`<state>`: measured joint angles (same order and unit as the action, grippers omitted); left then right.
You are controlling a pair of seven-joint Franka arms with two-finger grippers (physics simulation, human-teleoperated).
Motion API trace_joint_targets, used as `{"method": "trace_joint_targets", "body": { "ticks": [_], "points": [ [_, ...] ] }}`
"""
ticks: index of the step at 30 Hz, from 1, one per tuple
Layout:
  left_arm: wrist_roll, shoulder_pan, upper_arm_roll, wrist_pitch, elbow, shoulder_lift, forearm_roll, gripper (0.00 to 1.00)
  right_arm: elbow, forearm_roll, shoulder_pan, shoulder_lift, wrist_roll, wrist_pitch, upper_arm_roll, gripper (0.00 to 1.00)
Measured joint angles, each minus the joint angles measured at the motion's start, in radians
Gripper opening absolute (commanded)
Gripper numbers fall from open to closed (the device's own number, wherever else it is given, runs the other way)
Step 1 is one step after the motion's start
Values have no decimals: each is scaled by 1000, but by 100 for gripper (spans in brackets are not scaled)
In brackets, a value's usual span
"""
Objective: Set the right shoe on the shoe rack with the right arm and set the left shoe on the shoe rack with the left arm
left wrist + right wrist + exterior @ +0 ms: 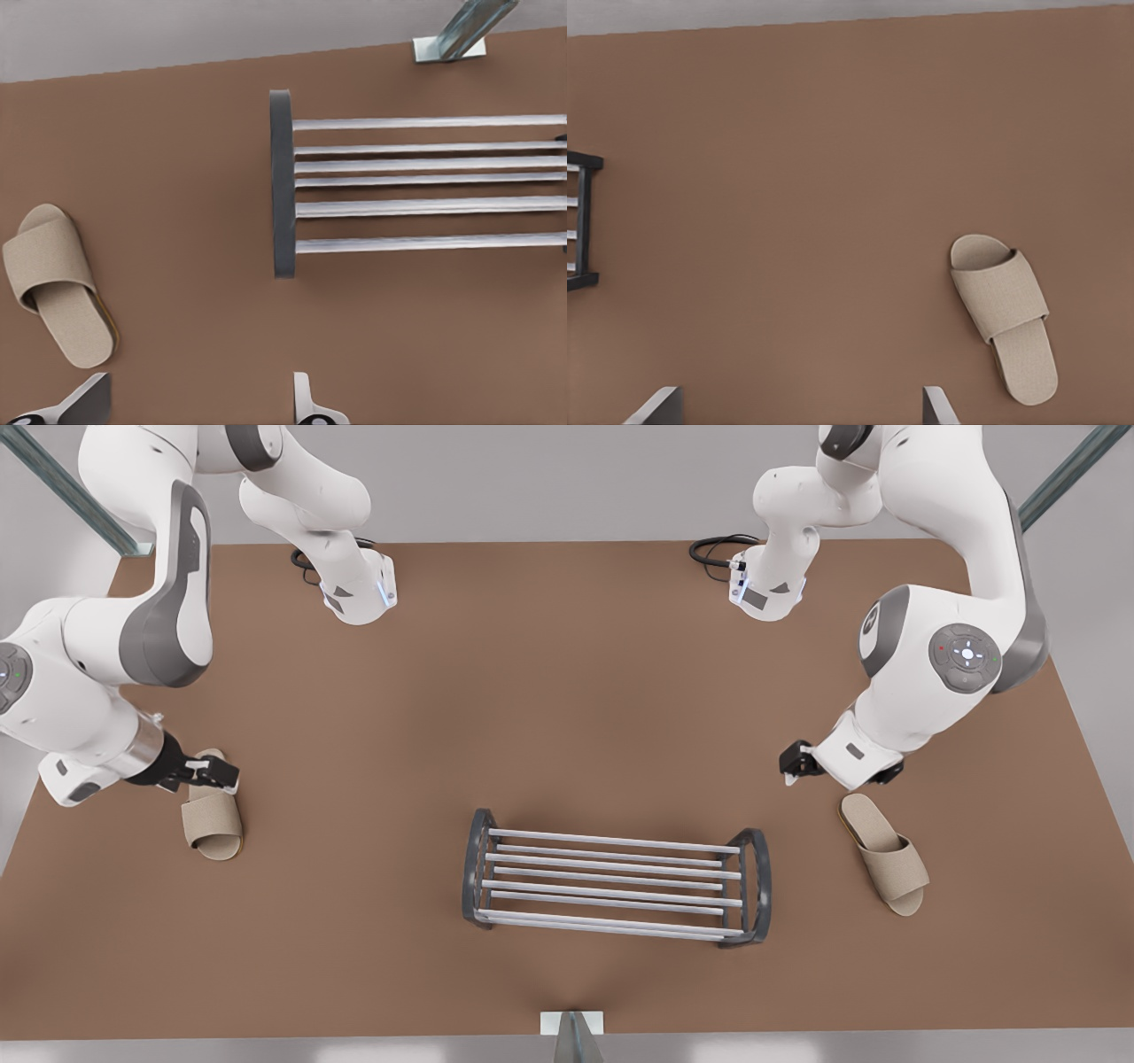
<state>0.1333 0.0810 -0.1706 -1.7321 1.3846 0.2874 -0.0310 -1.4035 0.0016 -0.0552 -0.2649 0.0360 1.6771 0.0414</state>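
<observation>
While both slippers are lying on the table, you are hovering open-fingered beside each.
The shoe rack [611, 841] is standing between them: left shoe [884, 855] off the front view's right end, right shoe [213, 824] far left. The left gripper [791, 766] and right gripper [217, 775] are waiting at the heels. You are probably handling light, soft slides; pinch the wide strap.
</observation>
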Motion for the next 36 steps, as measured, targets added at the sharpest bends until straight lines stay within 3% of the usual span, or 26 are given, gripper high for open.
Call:
{"method": "trace_joint_targets", "body": {
  "ticks": [3,5,9,11,14,17,20,25,29,31,32,34,36],
  "points": [
    [6,2,-1,-18,-7,9,0,100,-27,2,-3,0,3,33,0,100],
    [9,-9,-2,-24,51,-9,1,100,-168,5,-15,45,5,102,1,100],
    [13,-47,-13,-201,528,-191,4,100,-585,7,-45,250,6,339,1,100],
    [14,-40,-17,-354,700,-250,-1,100,-705,7,-62,339,6,452,1,100],
    [16,-20,-17,-589,858,-252,-8,100,-991,7,-93,425,6,731,2,100],
    [19,-11,-17,-805,947,-208,-51,100,-1175,7,-103,413,7,1070,2,100],
    [25,-63,-12,-1116,1025,-56,-61,100,-1211,7,-151,322,-6,1354,2,100],
    [34,6,11,-1477,1122,16,101,99,-1198,-84,-278,225,-50,1623,4,100],
    [-11,32,222,-1613,1120,81,168,99,-1148,-248,-402,114,-79,1724,13,100],
    [-38,33,274,-1653,1120,92,182,99,-1142,-336,-467,77,-91,1754,24,100],
    [-51,31,283,-1669,1120,95,187,99,-1133,-378,-564,48,-97,1766,99,100],
    [-75,30,289,-1694,1115,110,193,99,-1099,-475,-847,-33,-107,1785,332,100],
    [-96,34,309,-1712,1100,132,196,99,-1096,-537,-987,-48,-116,1798,457,100]
  ]
}}
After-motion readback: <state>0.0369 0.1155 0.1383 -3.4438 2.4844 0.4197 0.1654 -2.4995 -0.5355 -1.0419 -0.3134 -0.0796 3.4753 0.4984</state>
